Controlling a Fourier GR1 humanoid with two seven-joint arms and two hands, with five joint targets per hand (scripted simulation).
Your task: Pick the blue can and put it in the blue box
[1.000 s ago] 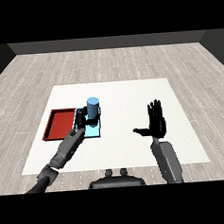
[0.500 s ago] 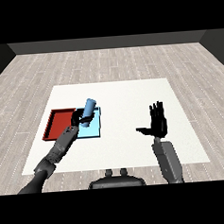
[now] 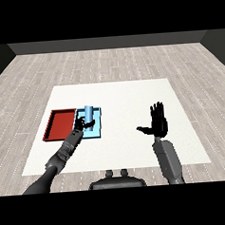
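The blue can (image 3: pixel 88 113) lies on its side, pointing away from me, inside the light blue tray (image 3: pixel 97 130) left of the table's middle. My left hand (image 3: pixel 80 125) reaches in from the lower left and curls round the can's near part. My right hand (image 3: pixel 158 123) is held up over the right half of the table, fingers straight and spread, holding nothing, far from the can and both trays.
A red tray (image 3: pixel 60 124) lies directly left of the light blue tray, touching it. The white table (image 3: pixel 123 99) stretches bare behind the trays and between my two hands.
The can has come down into the light blue tray and tipped over onto its side. My left hand sank with it. The right hand stayed nearly still.
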